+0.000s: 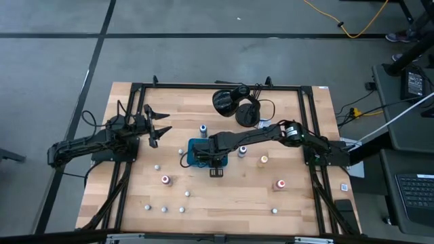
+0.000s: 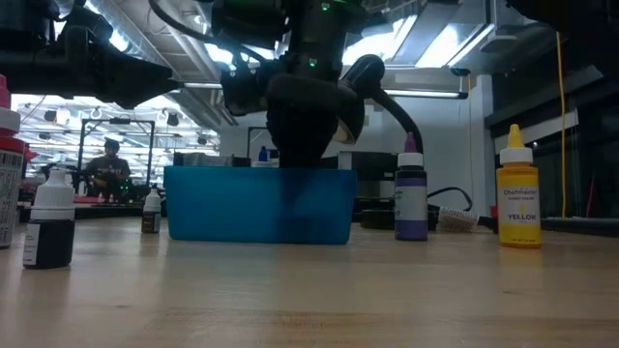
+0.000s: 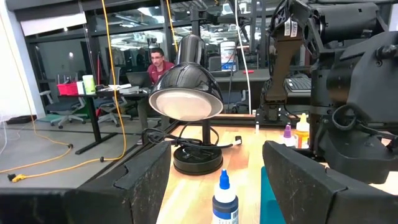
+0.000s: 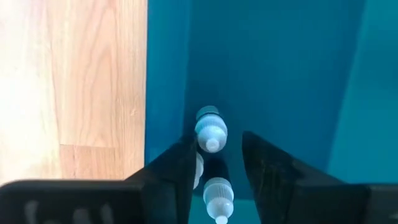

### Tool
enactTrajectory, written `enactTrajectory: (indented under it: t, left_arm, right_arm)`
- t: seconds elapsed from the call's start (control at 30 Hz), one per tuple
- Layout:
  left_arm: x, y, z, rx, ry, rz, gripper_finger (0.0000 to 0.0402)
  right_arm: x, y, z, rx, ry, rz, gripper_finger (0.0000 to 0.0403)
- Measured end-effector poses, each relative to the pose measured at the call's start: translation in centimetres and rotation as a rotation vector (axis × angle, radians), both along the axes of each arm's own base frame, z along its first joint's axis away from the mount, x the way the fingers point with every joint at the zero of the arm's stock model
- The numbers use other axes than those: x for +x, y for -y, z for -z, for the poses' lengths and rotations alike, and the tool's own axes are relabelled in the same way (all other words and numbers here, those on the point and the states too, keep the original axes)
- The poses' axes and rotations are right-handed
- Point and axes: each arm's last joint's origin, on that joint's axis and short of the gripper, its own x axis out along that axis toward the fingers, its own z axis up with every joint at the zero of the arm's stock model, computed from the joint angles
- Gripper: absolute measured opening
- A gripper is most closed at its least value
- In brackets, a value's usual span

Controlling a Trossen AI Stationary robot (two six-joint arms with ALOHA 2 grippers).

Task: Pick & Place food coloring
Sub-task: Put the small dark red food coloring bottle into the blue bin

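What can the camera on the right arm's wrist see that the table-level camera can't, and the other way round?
Only the right wrist view looks down into the teal rectangular plastic tray, showing three small white-capped bottles lying inside, between the right hand's dark fingers, which stand slightly apart.

Only the low view shows bottles standing on the table outside the tray: a yellow-orange bottle, a purple bottle and a dark bottle with a white cap, plus the room behind.

Both show the teal tray and the light wooden tabletop.
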Motion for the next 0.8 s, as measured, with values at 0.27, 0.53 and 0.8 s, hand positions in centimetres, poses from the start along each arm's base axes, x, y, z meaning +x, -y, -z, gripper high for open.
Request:
enactTrajectory:
  t: [0.27, 0.53, 0.8]
  left_arm:
    - [0.0, 0.0, 0.0, 0.000, 0.000, 0.000, 0.0251]
    - [0.0, 0.0, 0.0, 0.000, 0.000, 0.000, 0.0251]
    - [0.0, 0.0, 0.0, 0.000, 0.000, 0.000, 0.0251]
  right_arm:
    - [0.1, 0.0, -1.9, -0.001, 0.006, -0.003, 0.0157]
    - [-0.3, 0.0, -5.9, 0.002, -0.011, 0.021, 0.0158]
    - [-1.2, -0.8, -9.7, 0.089, -0.020, 0.143, 0.0158]
